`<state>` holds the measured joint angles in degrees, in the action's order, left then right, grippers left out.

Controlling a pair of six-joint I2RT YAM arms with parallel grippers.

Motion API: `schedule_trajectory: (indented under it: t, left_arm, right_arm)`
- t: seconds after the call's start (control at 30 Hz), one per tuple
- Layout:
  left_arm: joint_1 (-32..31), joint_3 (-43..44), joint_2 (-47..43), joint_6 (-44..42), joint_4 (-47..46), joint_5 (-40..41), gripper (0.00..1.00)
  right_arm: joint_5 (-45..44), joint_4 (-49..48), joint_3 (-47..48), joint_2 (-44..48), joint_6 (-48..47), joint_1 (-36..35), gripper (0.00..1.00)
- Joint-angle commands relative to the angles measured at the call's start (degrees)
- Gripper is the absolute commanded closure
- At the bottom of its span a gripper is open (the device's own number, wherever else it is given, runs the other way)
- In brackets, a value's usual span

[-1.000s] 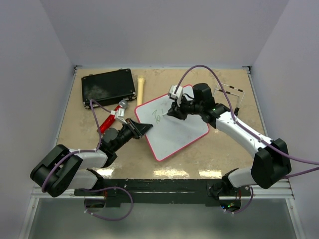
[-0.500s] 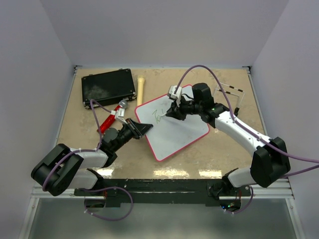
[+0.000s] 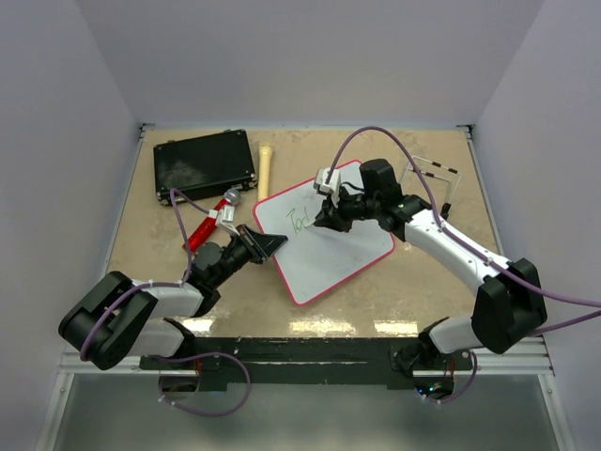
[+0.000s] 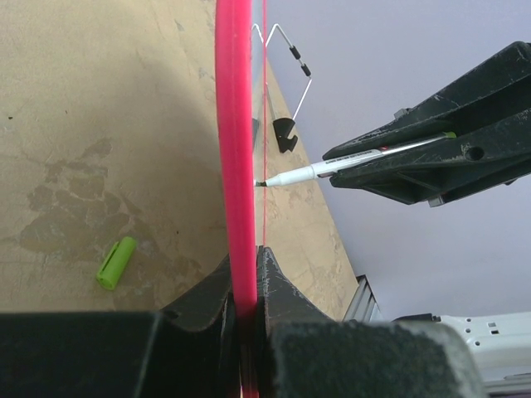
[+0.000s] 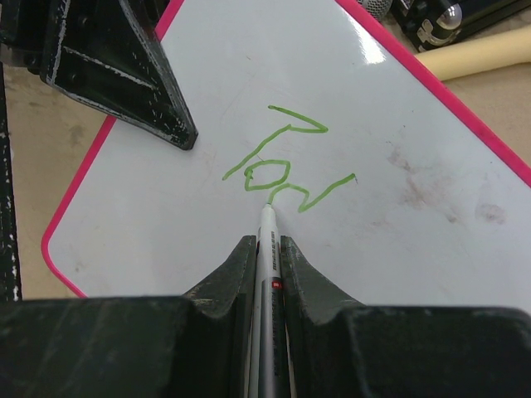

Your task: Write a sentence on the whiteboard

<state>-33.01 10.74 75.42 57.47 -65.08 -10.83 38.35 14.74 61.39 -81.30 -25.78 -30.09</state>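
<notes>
Writing is under way: marker (image 5: 267,236) clamped in the right fingers (image 5: 228,286), whiteboard (image 3: 333,254) rim pinched by the left fingers (image 4: 207,298); the sentence (image 5: 286,170) needs its next letters.

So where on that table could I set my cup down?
Barest: the table's near strip between the whiteboard and the front rail, and the far strip between the wooden handle and the wire stand. Crowded: the left, where the black case, red-handled tool and left gripper cluster, and the right gripper's marker on the board.
</notes>
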Motion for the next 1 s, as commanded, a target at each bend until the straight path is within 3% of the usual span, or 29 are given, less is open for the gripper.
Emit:
schedule_trajectory:
  t: [0.0,0.57,0.97]
  left_arm:
    - [-0.2,0.2,-0.8,-2.8,-8.0,-2.0,1.00]
    - [-0.2,0.2,-1.1,-2.8,-7.9,-2.1,1.00]
    - [-0.2,0.2,-1.0,-2.9,-7.8,-1.9,1.00]
  right_arm:
    - [-3.7,1.0,0.9,1.4,-0.8,-0.2,1.00]
    - [-6.4,-4.8,2.2,0.8,3.1,0.8,1.00]
    - [-4.9,0.5,1.6,1.1,-0.2,0.8,1.00]
